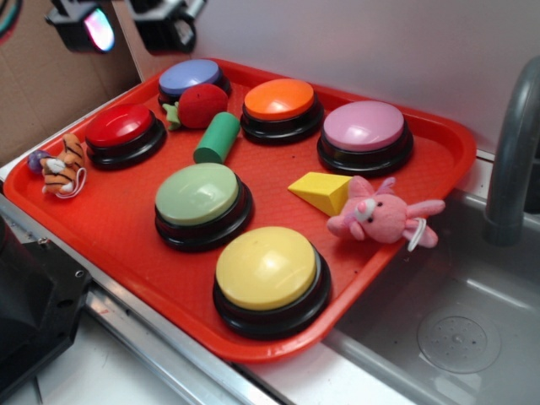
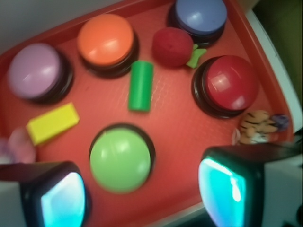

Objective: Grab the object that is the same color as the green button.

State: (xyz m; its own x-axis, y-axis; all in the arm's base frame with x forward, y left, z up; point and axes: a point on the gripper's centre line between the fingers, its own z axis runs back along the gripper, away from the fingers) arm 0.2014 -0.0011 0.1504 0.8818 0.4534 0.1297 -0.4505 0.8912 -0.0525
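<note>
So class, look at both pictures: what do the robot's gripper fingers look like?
The gripper has two chunky black fingers, each with a rounded, glowing turquoise pad on its inner face. In the exterior view one pad shimmers with pinkish tints. No markings show.

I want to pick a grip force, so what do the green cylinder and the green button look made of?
Green cylinder: seems painted wood or hard plastic, with a smooth, matte, even surface; which one is unclear.
Green button: glossy moulded plastic dome, judging by its soft highlights, on a shiny black plastic-looking base.
</note>
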